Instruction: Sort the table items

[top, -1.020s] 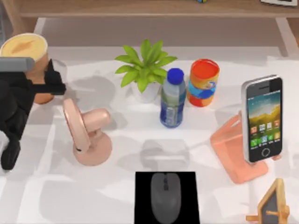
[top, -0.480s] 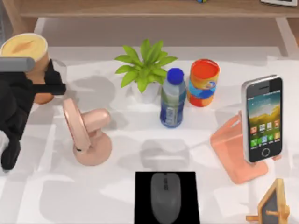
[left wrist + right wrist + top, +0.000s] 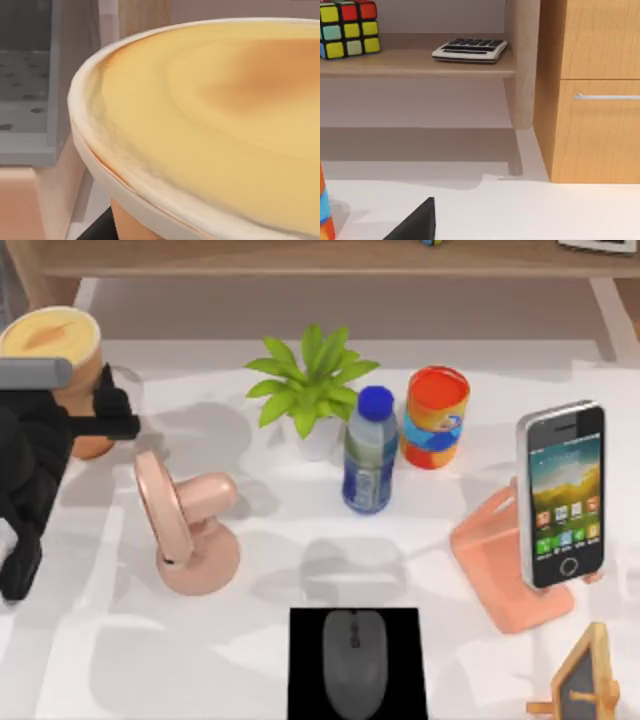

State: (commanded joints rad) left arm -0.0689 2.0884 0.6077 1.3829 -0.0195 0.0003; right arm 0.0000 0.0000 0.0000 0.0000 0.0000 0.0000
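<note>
The left gripper [image 3: 112, 410] is beside the orange cup [image 3: 62, 362], left of the pink desk fan [image 3: 185, 525]. I cannot tell whether it grasps the cup. The grey mouse [image 3: 354, 660] lies right of the fan

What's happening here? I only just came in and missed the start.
The left gripper is at the tall orange cup in the far left corner of the table, fingers around its side. The mouse lies on a black mat near the front edge, and the smartphone leans on a pink stand at the right.
</note>
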